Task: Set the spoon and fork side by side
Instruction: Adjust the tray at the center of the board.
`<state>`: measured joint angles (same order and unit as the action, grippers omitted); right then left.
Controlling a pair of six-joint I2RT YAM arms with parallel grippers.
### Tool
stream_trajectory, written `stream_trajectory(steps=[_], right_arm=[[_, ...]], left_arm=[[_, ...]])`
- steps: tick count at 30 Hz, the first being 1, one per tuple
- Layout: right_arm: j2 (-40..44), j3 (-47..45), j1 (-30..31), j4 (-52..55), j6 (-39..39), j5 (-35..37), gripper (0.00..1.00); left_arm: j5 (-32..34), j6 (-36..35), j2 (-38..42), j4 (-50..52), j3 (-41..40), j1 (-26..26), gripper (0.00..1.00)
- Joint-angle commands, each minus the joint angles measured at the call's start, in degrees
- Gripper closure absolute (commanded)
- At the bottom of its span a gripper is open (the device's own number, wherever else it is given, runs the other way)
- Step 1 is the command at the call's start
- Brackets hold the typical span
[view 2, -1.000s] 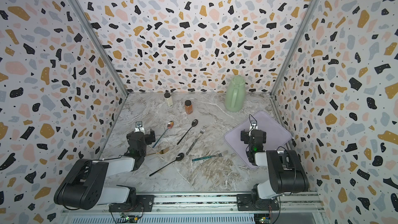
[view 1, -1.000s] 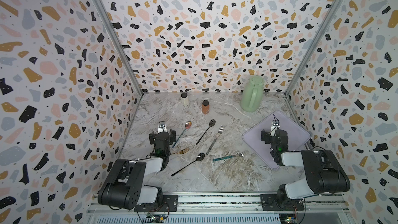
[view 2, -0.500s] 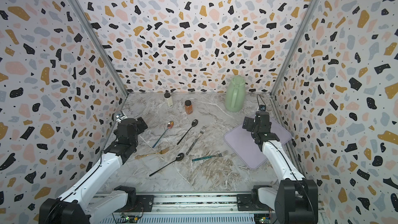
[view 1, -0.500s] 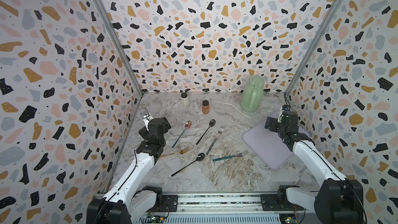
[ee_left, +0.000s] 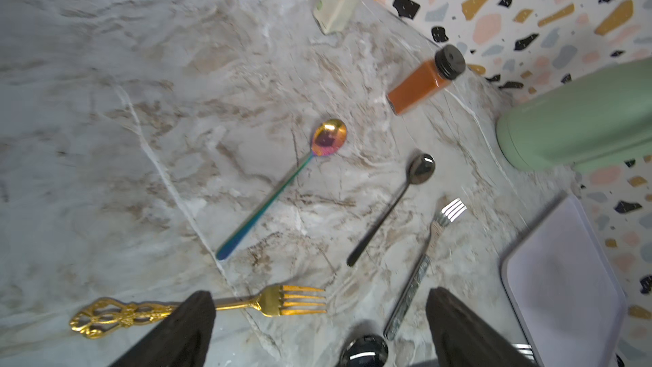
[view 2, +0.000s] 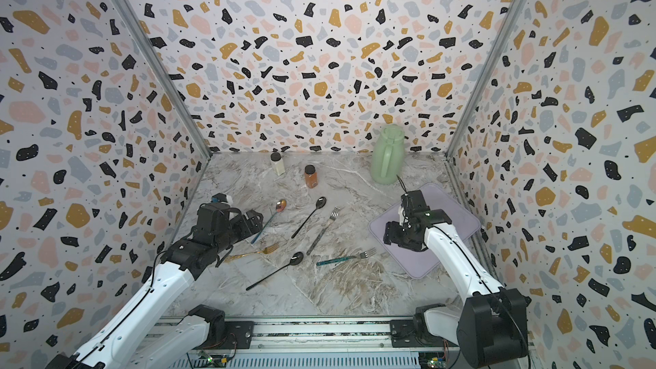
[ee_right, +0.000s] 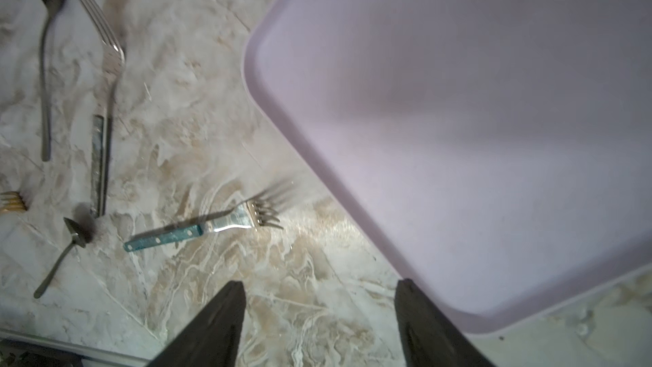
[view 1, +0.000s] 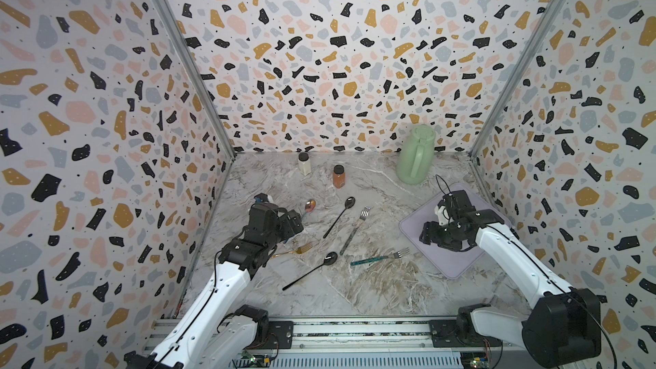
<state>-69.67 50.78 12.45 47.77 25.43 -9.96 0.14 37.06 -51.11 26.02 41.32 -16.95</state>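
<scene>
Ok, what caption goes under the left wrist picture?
Open left claw hovering over an ornate gold metal fork, near a rainbow spoon, black spoon and silver fork on a marble table.

In a top view I saw the left gripper (view 2: 257, 224) at centre-left of the frame, just beside the rainbow spoon (view 2: 272, 217), with the gold fork (view 2: 252, 253) lying below it. The right gripper (view 2: 388, 236) hung over the left corner of the lilac tray (view 2: 461, 207), near the teal-handled fork (view 2: 346, 258).

Left arm (view 1: 227, 283) and right arm (view 1: 514, 264) are showing white link shells, black joint housings. A thin black cable (view 1: 210, 292) is running up each from the mounting rail (view 1: 355, 330). Left gripper (ee_left: 319, 291) and right gripper (ee_right: 321, 281) are showing matte black tapered fingers.
</scene>
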Motion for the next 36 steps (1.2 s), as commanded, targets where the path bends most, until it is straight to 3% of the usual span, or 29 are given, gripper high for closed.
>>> stream_trajectory(steps=[1, 11, 18, 27, 36], right_arm=[[0.36, -1.77, 1.63, 3.97, 2.60, 3.59, 0.28], [-4.60, -5.07, 5.29, 0.55, 4.32, 8.63, 0.30], [-5.66, -7.36, 5.91, -1.88, 4.29, 8.68, 0.38], [-10.08, -7.30, 6.01, -3.57, 3.17, 10.58, 0.39], [-14.61, -5.70, 6.01, -4.94, 1.68, 10.45, 0.53]], left_arm=[[-6.94, -2.91, 0.47, 1.93, 1.86, -1.50, 0.04], [-10.66, -3.42, -0.27, -0.73, -1.72, -3.40, 0.04], [-10.63, -2.82, -1.33, -1.50, -1.88, -4.99, 0.05], [-9.90, -2.45, -1.96, -1.69, -1.86, -6.44, 0.05], [-9.94, -2.60, -2.36, -0.79, -0.52, -7.29, 0.05]])
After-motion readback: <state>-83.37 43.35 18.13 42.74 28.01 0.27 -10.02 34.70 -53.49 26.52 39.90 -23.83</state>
